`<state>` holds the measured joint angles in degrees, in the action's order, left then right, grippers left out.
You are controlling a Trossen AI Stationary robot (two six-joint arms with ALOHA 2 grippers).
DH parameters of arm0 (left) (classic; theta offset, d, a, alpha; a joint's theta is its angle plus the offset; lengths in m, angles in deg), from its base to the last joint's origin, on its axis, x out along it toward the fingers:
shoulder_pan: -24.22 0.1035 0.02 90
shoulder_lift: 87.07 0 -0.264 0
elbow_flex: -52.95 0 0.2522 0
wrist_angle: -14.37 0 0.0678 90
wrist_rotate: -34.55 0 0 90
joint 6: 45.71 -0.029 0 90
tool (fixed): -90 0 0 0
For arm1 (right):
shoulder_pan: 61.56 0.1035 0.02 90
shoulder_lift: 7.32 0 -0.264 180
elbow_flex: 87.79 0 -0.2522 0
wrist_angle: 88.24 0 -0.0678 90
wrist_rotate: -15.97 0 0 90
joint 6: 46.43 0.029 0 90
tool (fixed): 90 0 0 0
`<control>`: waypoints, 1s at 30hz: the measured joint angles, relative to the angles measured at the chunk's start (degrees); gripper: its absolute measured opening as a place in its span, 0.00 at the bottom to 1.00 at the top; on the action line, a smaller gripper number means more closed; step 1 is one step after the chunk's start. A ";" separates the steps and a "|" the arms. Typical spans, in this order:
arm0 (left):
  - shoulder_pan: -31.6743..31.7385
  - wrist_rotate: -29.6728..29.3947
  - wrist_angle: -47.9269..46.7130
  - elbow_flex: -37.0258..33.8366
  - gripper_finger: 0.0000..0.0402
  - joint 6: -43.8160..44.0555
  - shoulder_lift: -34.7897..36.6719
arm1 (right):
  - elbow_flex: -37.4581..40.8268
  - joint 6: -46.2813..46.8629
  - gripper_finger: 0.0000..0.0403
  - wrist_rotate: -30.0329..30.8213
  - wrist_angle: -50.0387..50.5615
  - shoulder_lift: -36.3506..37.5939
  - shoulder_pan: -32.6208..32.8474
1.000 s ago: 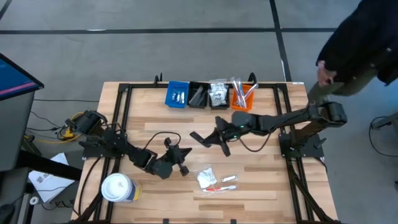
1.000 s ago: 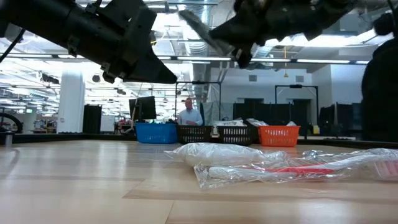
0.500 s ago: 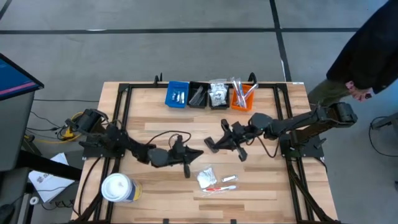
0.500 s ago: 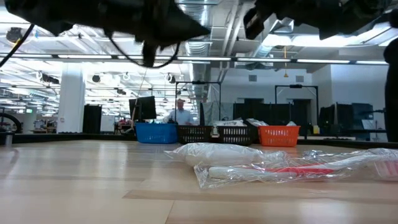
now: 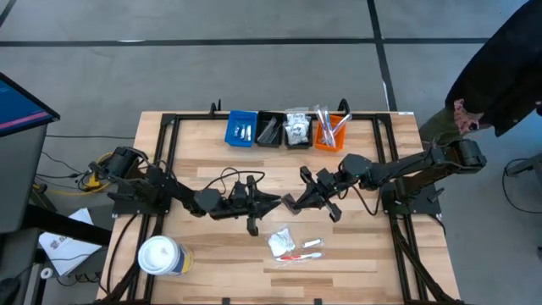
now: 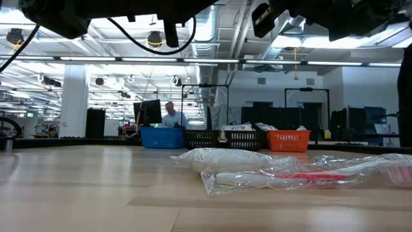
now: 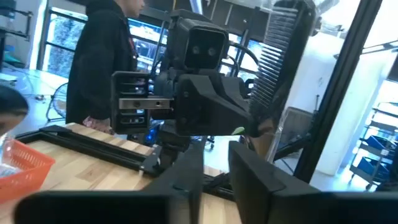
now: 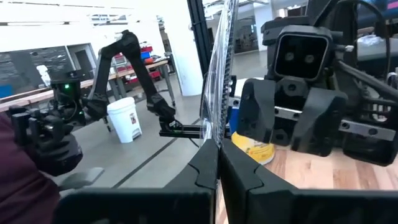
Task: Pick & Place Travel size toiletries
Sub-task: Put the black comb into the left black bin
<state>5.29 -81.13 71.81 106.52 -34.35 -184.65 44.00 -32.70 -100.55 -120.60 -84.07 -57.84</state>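
The right gripper [image 5: 290, 203] is pinched tight on a thin black comb [image 8: 219, 81] in a clear plastic sleeve, and the comb sticks out long past its fingertips. The left gripper [image 5: 271, 203] is just across from it, tip to tip and very near, with its two fingers a little apart and nothing between them. The comb is right in front of the left gripper and a bit off to one side, and its long side seems to run across the gap, so I think the left gripper must close on it crosswise.
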 joint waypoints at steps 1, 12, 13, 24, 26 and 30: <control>-0.28 -0.66 -0.02 0.00 0.19 0.06 0.00 | 0.00 0.15 0.00 -0.35 0.05 -0.01 0.00; -2.21 -1.26 -0.01 0.00 0.37 -0.13 0.00 | -0.01 0.87 0.00 -0.59 1.06 -0.02 0.00; -2.21 -1.26 -0.01 0.00 0.38 -0.13 0.00 | -0.01 0.86 0.00 -0.58 1.07 -0.03 0.00; -2.08 -1.71 1.62 0.00 0.39 -0.93 0.00 | -0.02 0.86 0.00 -0.16 1.56 -0.04 -0.04; -1.97 -2.17 2.87 0.00 0.39 -2.06 0.00 | -0.02 0.86 0.00 0.73 1.56 -0.04 -0.04; -1.93 -2.35 4.79 0.00 0.39 -3.89 0.31 | -0.02 0.86 0.01 1.20 1.60 -0.04 -0.45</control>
<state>3.36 -83.49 76.59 106.52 -38.24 -184.35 43.97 -31.84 -99.35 -118.99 -84.11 -58.28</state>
